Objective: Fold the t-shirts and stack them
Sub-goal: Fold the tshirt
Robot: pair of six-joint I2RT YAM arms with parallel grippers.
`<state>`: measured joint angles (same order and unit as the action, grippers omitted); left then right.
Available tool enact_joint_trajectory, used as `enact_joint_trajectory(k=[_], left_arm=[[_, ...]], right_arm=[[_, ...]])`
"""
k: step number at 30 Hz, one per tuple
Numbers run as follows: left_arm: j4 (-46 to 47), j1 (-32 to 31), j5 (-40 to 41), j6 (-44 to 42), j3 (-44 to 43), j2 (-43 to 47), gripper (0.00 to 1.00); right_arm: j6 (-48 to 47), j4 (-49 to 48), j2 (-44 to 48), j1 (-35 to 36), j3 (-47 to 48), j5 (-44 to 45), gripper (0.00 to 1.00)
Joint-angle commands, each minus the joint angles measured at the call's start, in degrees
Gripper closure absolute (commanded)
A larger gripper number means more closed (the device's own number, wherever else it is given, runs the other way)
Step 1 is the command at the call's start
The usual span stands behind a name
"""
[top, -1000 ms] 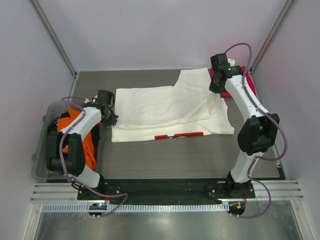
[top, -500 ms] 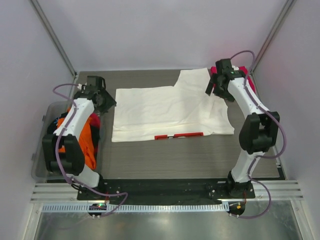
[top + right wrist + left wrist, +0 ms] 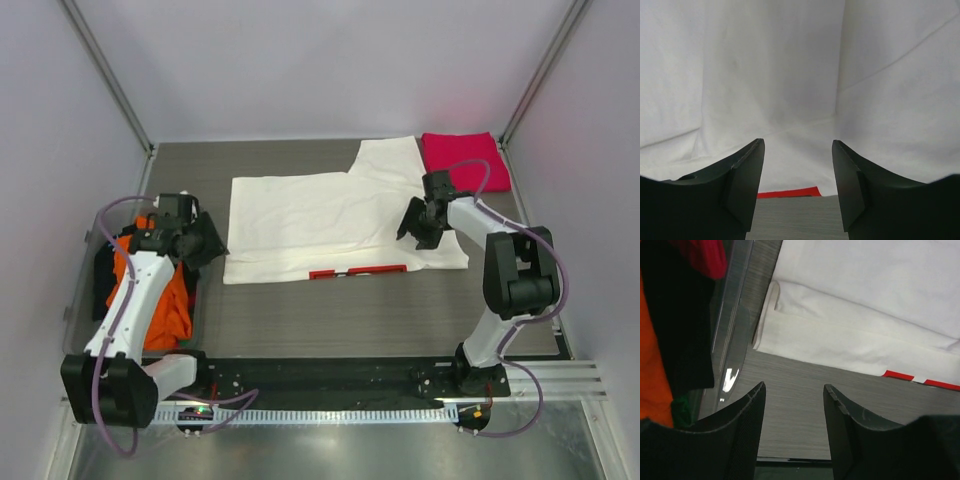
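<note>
White cloth takes up the middle of the worktop (image 3: pixel 350 325): the white t-shirt (image 3: pixel 330 215) lies spread flat, a sleeve reaching toward the far right, and a thin red strip (image 3: pixel 358 270) shows along its near edge. Its left edge runs close beside the clear bin (image 3: pixel 78 310), with only a narrow lane of bare worktop between them. The bin holds an orange shirt (image 3: pixel 165 305) and a dark shirt (image 3: pixel 103 268) in a heap. A folded pink-red shirt (image 3: pixel 463 160) sits in the far right corner, just beside the white sleeve. The widest free band we see lies between the shirt's near edge and the arm bases; the strip to the right of the shirt is slimmer. The left jaws stand apart with nothing between them, well above that narrow lane by the shirt's near left corner. The right jaws also gape empty, above the right part of the white cloth. Half a second ago the left arm (image 3: pixel 135 290) reached farther back along the bin, and the right arm (image 3: pixel 480 220) covered the edge of the pink-red shirt; both have drawn nearer, and the white shirt has not shifted.
</note>
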<state>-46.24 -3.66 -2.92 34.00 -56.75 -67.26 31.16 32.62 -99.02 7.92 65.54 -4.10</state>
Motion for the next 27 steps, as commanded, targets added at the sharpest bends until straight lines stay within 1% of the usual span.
enact_joint_trajectory(k=[1,7,9,12,13,15,16,21,22,25,27], left_arm=[[-3.3,0.0,1.2,-5.1,0.3,5.9,0.49],[-1.5,0.1,1.3,-3.5,4.9,11.2,0.48],[-1.2,0.0,1.7,-3.8,4.9,11.5,0.48],[-1.0,0.0,2.5,-4.0,5.1,11.9,0.48],[-1.0,0.0,2.5,-4.1,5.2,12.0,0.48],[-0.6,0.0,2.5,-4.1,5.3,12.2,0.49],[-0.5,0.0,2.5,-4.1,5.4,12.2,0.49],[0.0,0.0,2.5,-3.8,5.9,12.9,0.49],[0.2,0.0,2.5,-3.8,5.9,12.9,0.49],[0.2,0.0,2.5,-3.7,6.0,12.9,0.49],[0.4,0.0,2.5,-3.6,6.2,12.9,0.49]], right_arm=[[1.0,-6.0,-1.6,0.2,1.2,-1.4,0.39],[0.8,-6.0,-5.2,0.0,3.2,0.8,0.47],[0.7,-6.0,-5.6,0.1,3.0,1.3,0.48],[0.7,-6.1,-5.7,0.0,2.9,2.3,0.53],[0.6,-6.0,-5.7,0.1,3.0,2.4,0.6],[0.6,-5.9,-5.4,0.2,3.2,2.5,0.67],[0.4,-5.7,-5.2,0.0,3.5,2.6,0.73],[-0.1,-4.3,-5.2,0.3,5.5,2.2,0.89],[-0.2,-3.5,-5.3,0.4,6.5,2.3,0.93],[-0.3,-2.5,-6.2,0.8,9.1,2.6,0.98],[-0.1,-2.0,-7.8,1.2,11.0,2.6,0.99]])
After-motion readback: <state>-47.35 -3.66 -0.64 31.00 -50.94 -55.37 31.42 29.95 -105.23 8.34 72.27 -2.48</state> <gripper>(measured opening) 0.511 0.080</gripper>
